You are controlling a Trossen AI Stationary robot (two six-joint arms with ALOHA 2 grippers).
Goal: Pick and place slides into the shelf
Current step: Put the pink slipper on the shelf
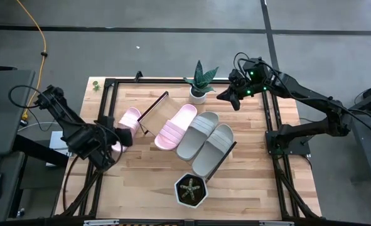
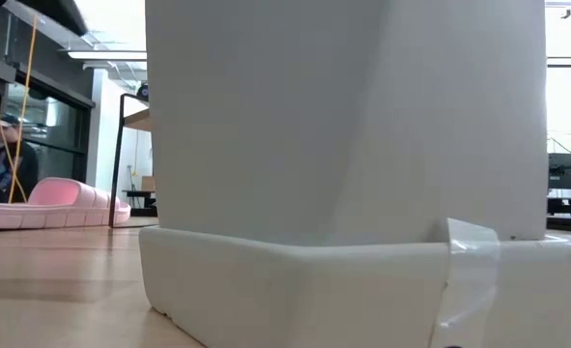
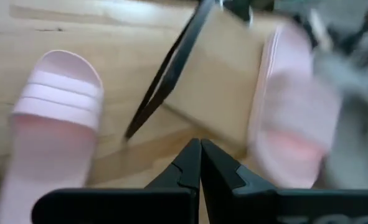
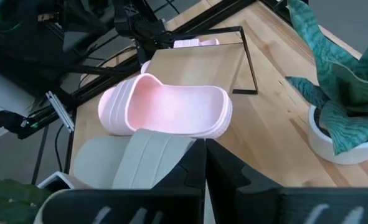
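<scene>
**benchwatcher:** Butcher-block bench inside a black frame, grey floor all round it. The shelf sits skewed across the middle. Three slides lie on it side by side: a pink slide, then two grey-beige slides. The second pink slide is off the shelf, flat on the bench, right beside the left tool.

**slidefan22:** Is the left tool holding that one?

**benchwatcher:** Nope. The left wrist view shows its two dark fingers pressed together with nothing between them. The loose pink slide is just to one side of the tips, and the shelf's black end frame and board are straight ahead of them.

**slidefan22:** And the right one?

**benchwatcher:** The right tool hangs well back from the shelf, close beside the potted snake plant. Fingers are closed tight and empty too. From its own camera the pink slide on the shelf lies ahead of the tips, with a grey-beige one nearer.

**slidefan22:** Anything else on there?

**benchwatcher:** A small spiky plant in a white pot, near the grey-beige slides and far from both tools. That pot fills most of the low view.
</scene>
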